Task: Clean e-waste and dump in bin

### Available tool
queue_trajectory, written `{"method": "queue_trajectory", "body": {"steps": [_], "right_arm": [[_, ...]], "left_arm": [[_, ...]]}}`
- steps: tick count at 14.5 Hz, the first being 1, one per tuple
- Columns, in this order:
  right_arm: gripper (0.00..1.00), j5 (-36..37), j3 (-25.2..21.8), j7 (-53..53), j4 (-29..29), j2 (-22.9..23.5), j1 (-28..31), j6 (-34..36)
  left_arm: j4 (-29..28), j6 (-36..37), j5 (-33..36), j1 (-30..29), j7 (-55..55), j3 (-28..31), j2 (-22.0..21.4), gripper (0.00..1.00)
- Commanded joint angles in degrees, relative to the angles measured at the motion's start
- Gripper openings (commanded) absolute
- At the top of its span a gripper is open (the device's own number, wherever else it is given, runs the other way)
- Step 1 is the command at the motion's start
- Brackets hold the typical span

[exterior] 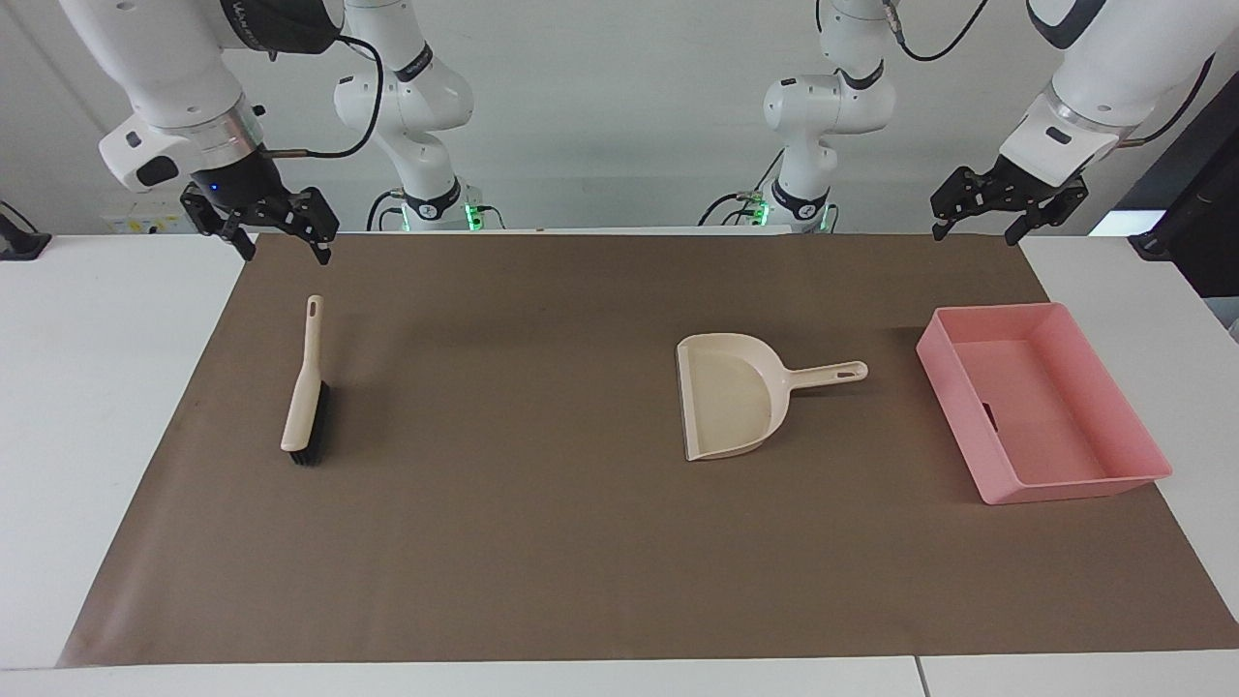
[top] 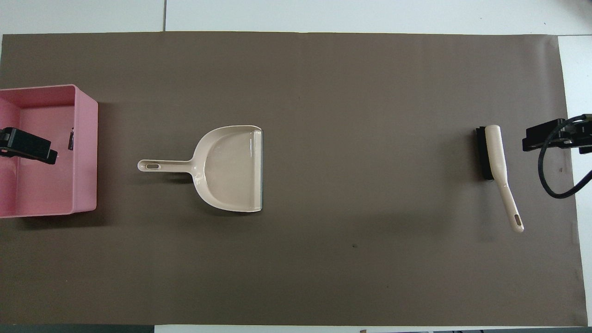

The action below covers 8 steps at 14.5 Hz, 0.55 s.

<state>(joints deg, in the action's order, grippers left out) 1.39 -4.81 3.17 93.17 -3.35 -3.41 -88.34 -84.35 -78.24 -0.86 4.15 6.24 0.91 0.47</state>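
Observation:
The pink bin [exterior: 1123, 395] [top: 85, 152] stands at the left arm's end of the mat. A small black item [exterior: 989, 416] [top: 71, 139] lies in it against the wall that faces the dustpan. The white cylinder is out of view. My left gripper [exterior: 974, 235] is open and empty, up in the air over the bin's end of the mat; one of its fingers [top: 27, 147] shows over the bin in the overhead view. My right gripper [exterior: 285, 255] is open and empty, in the air over the middle of the mat's end just past the brush.
A beige dustpan [exterior: 731, 392] [top: 231, 166] lies on the brown mat [exterior: 523, 542] beside the bin, its handle toward the bin. A beige brush with black bristles [exterior: 305, 387] [top: 495, 157] lies at the right arm's end.

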Motion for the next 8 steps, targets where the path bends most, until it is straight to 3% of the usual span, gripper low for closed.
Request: {"method": "queue_trajectory", "body": {"steps": [1, 8], "right_arm": [[0.99, -0.86, 0.51, -1.23, 0.61, -0.43, 0.94, -0.25], [0.99, -0.86, 0.51, -1.23, 0.61, -0.43, 0.94, -0.25]], "left_arm": [[1.29, -0.85, 0.07, -0.02, -0.52, 0.23, 0.5, 1.0], [0.68, -1.65, 0.77, 0.16, -0.52, 0.23, 0.06, 1.0]]}}
